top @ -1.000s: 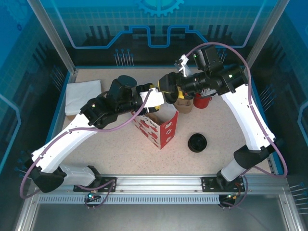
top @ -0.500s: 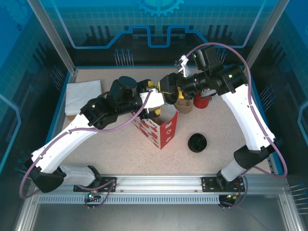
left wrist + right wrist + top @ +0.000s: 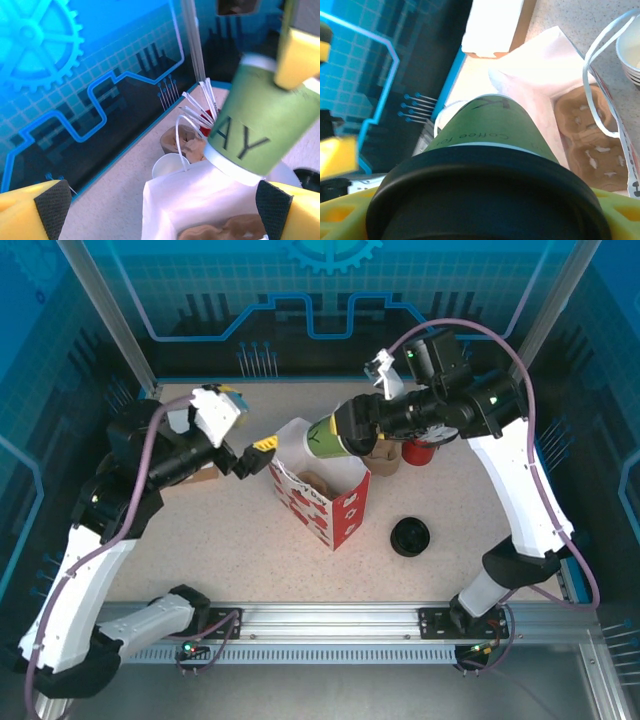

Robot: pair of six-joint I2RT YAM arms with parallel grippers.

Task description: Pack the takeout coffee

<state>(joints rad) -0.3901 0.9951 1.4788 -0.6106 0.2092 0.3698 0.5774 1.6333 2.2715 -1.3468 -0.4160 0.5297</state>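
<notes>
The takeout coffee (image 3: 327,434) is a green paper cup with a black lid (image 3: 485,200). It hangs tilted on its side just above the open red-and-white bag (image 3: 325,502). My right gripper (image 3: 350,427) is shut on its lid end, and the cup wall (image 3: 485,125) points away from the wrist camera. My left gripper (image 3: 250,423) stands open to the left of the bag with nothing between its fingers. In the left wrist view the cup (image 3: 260,125) hangs over the bag's white lining (image 3: 200,195), beyond my open left gripper (image 3: 160,212).
A brown cup carrier (image 3: 585,135) lies inside the bag. A stack of black lids (image 3: 410,536) sits right of the bag. Behind it stand white cups (image 3: 170,167), brown holders (image 3: 381,456) and a red cup of stirrers (image 3: 422,451). White napkins (image 3: 492,22) lie at far left.
My left gripper has opened and swung back to the left, away from the bag. The right gripper still holds the cup over the bag, which now shows uncovered.
</notes>
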